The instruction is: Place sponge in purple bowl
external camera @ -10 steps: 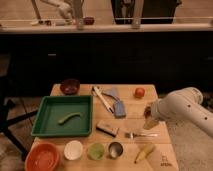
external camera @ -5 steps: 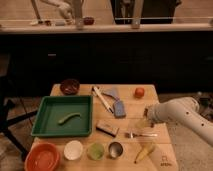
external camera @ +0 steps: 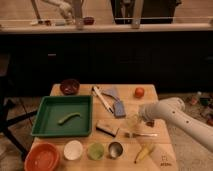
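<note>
The sponge (external camera: 120, 108), a small blue-grey block, lies on the wooden table (external camera: 156, 102) just right of centre. The purple bowl (external camera: 69, 86), dark and glossy, stands at the table's back left corner. My gripper (external camera: 135, 120) is at the end of the white arm (external camera: 172, 114), which reaches in from the right. It hangs low over the table, just right of and in front of the sponge. It is far from the bowl.
A grey-blue wedge (external camera: 111, 92) and a white utensil (external camera: 102, 99) lie behind the sponge. A brown-topped block (external camera: 107, 128), a fork (external camera: 140, 134), a banana (external camera: 143, 152) and a red fruit (external camera: 139, 92) lie around. A green tray (external camera: 62, 98) sits left. An orange bowl (external camera: 42, 156), a white bowl (external camera: 73, 149) and cups line the front edge.
The arm has come lower, and its tip has shifted a little left toward the sponge. The things on the table have not moved.
</note>
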